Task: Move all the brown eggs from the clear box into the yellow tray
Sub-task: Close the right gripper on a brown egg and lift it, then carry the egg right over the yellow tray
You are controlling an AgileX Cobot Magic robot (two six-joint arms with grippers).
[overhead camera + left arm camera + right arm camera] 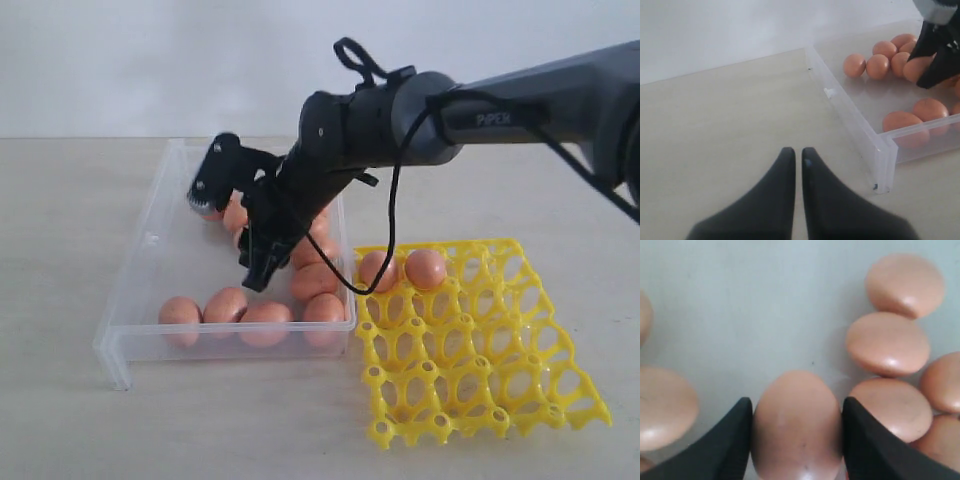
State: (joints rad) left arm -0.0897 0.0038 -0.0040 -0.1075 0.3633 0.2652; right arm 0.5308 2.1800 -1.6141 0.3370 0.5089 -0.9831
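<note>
Right end effector [796, 407] clamped across one smooth orange-brown oval egg [796, 432] inside the shallow clear plastic box [135, 300]; likely light, slippery, fragile, so hold gently across its middle

My left claw [794, 150] and right claw [796, 402] are plain matte black, the brown eggs [265, 322] a smooth unspotted orange-brown, the clear box [180, 250] colourless, the yellow tray [480, 380] a bright openwork grid, the counter [80, 200] pale beige with faint grain, the wall [150, 60] white.
</note>
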